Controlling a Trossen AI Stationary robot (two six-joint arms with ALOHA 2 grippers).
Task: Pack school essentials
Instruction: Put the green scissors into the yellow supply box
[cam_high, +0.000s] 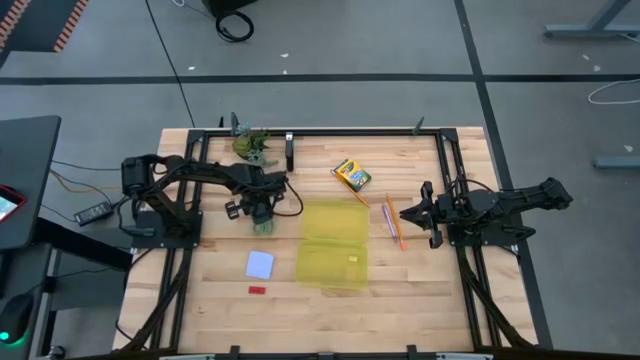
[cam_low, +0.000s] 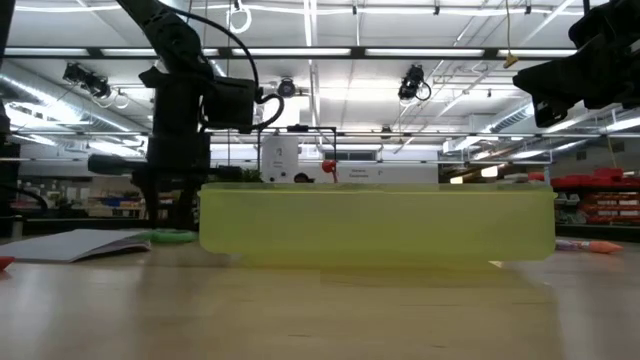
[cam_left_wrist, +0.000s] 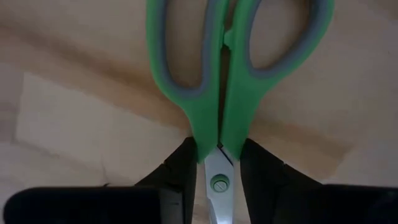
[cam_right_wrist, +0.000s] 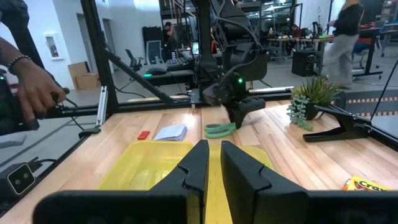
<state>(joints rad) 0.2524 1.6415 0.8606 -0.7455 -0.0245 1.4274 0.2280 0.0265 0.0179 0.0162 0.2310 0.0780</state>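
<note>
My left gripper (cam_high: 258, 212) points down at the table's left middle, shut on the green-handled scissors (cam_left_wrist: 217, 74). Their handle loops (cam_right_wrist: 221, 129) stick out toward the near edge. Right of them lies the open translucent yellow case (cam_high: 333, 245). The pale blue note pad (cam_high: 259, 264) and the red eraser (cam_high: 258, 290) lie flat near the front. The crayon box (cam_high: 351, 175) lies behind the case; the orange pencil (cam_high: 397, 225) and the purple pen (cam_high: 388, 213) lie right of the case. My right gripper (cam_right_wrist: 214, 162) waits level at the right, its fingers a narrow gap apart with nothing between. My left gripper pinches the scissors between its two fingers (cam_left_wrist: 177, 171) at the base of the green handles (cam_left_wrist: 200, 140), just beside the pivot screw. It comes from above, pointing down, with the fingers across the scissors. The handle loops (cam_low: 175, 237) sit low at table level; whether they rest on the wood I cannot tell.
A green leafy clump (cam_high: 252, 145) stands at the far left by the black frame rail. In the right wrist view a person's hand (cam_right_wrist: 37, 90) shows beyond the table's near edge. Bare wood lies between the note pad and the case.
</note>
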